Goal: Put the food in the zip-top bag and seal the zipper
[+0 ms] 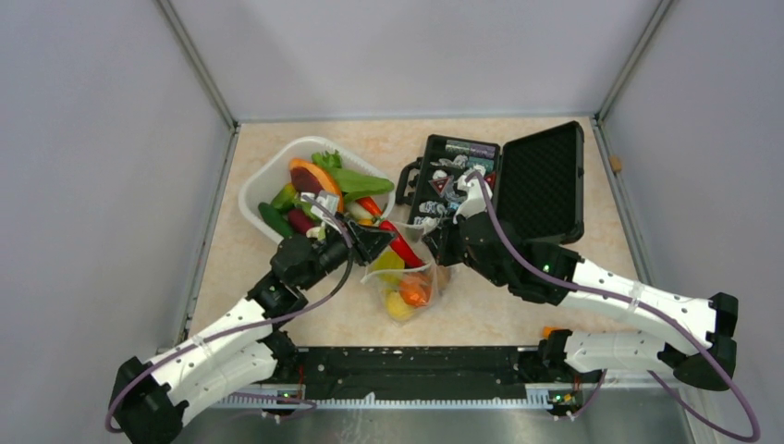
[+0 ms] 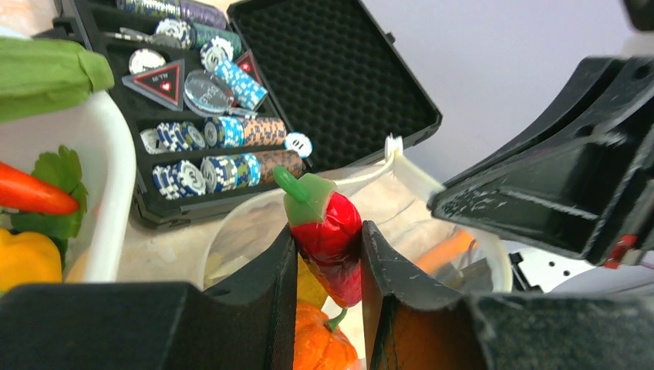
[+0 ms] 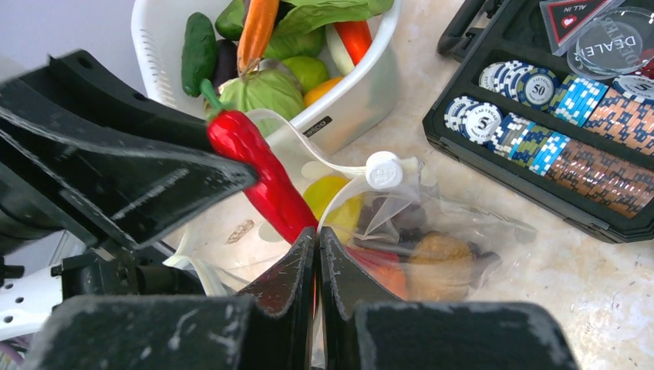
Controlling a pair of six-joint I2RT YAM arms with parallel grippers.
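My left gripper [image 2: 328, 235] is shut on a red pepper [image 2: 332, 231], holding it point-down over the open mouth of the clear zip-top bag [image 1: 411, 287]. Inside the bag lie a yellow lemon [image 3: 332, 196], an orange fruit [image 2: 320, 347] and some dark pieces. My right gripper [image 3: 318, 231] is shut on the bag's mouth edge and holds it up. The whitish zipper [image 3: 347, 193] curves along that edge, with a round white slider [image 3: 383, 169] on it. From above, the pepper [image 1: 399, 245] hangs between both grippers.
A white basket [image 1: 268, 185] at the back left holds more food: cucumber, green leaves, carrot. An open black case [image 1: 545, 180] with poker chips stands at the back right, close behind the bag. Grey walls enclose the table.
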